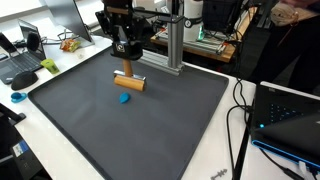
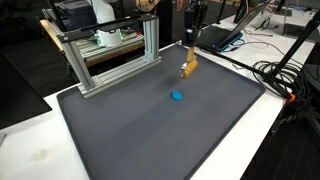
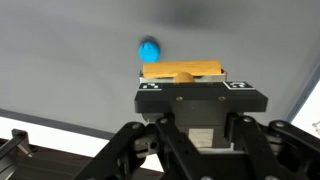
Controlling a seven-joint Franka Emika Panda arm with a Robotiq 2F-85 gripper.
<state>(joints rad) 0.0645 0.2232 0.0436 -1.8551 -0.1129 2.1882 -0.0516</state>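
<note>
My gripper (image 1: 123, 43) is shut on a tan wooden hand roller (image 1: 129, 83) and holds it by its top, well above the dark mat (image 1: 150, 130). In an exterior view the roller (image 2: 187, 66) hangs tilted under the gripper (image 2: 188, 56). A small blue round piece (image 1: 124, 98) lies on the mat a little in front of the roller, also in an exterior view (image 2: 177, 96). In the wrist view the roller (image 3: 185, 68) sticks out past the gripper (image 3: 185, 82), with the blue piece (image 3: 149, 49) to its upper left.
An aluminium frame (image 1: 175, 40) stands at the mat's back edge, seen again in an exterior view (image 2: 110, 55). Laptops (image 1: 20, 62) and cables (image 1: 240, 100) sit around the mat on the white table. More cables (image 2: 285, 80) lie beside the mat.
</note>
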